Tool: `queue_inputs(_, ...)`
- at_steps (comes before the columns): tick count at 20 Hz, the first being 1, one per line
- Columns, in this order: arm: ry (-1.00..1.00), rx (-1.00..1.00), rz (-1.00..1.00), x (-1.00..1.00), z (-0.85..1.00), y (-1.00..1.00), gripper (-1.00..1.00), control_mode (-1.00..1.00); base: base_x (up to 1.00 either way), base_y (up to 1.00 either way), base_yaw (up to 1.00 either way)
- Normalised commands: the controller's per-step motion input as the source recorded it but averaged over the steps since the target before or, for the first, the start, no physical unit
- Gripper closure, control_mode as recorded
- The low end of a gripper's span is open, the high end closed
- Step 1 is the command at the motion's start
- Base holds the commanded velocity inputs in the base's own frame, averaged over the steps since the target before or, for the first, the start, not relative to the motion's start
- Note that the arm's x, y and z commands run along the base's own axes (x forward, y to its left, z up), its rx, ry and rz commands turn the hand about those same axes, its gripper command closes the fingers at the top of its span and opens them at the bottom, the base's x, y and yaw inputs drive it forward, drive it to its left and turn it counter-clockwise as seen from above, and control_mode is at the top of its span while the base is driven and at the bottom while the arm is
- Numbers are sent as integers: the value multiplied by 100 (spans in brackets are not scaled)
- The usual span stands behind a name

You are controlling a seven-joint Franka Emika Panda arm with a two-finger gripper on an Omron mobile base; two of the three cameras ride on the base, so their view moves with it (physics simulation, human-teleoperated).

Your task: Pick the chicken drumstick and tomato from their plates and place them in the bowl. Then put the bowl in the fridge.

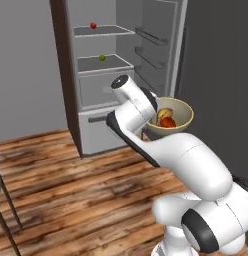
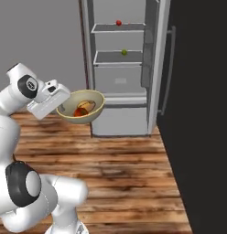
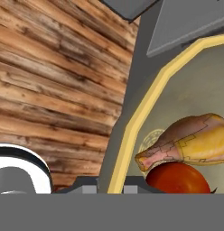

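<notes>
The tan bowl (image 1: 184,108) (image 2: 95,108) (image 3: 145,108) hangs in the air in front of the open fridge (image 1: 96,90) (image 2: 120,82), tilted. My gripper (image 2: 60,109) (image 3: 110,184) is shut on its rim, one finger on each side of the wall. The golden-brown chicken drumstick (image 1: 165,114) (image 2: 87,105) (image 3: 195,142) lies inside the bowl. Touching it just below is the red-orange tomato (image 1: 168,122) (image 2: 79,112) (image 3: 177,178). The plates are out of view.
On the fridge's top shelf sits a small red ball (image 1: 93,25) (image 2: 118,22), and a green ball (image 1: 102,57) (image 2: 124,52) on the shelf below. The open door (image 1: 161,45) (image 2: 156,68) stands right of the bowl. Stool legs (image 1: 3,200) rise at far left on the wooden floor.
</notes>
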Motion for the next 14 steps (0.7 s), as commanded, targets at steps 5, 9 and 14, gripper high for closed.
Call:
queue_inputs(5,0,0,0,0,0,0,100,100,77,-26,11)
queue_inputs(9,0,0,0,0,0,0,100,100,73,-29,10)
queue_inputs(14,0,0,0,0,0,0,100,100,75,-31,6)
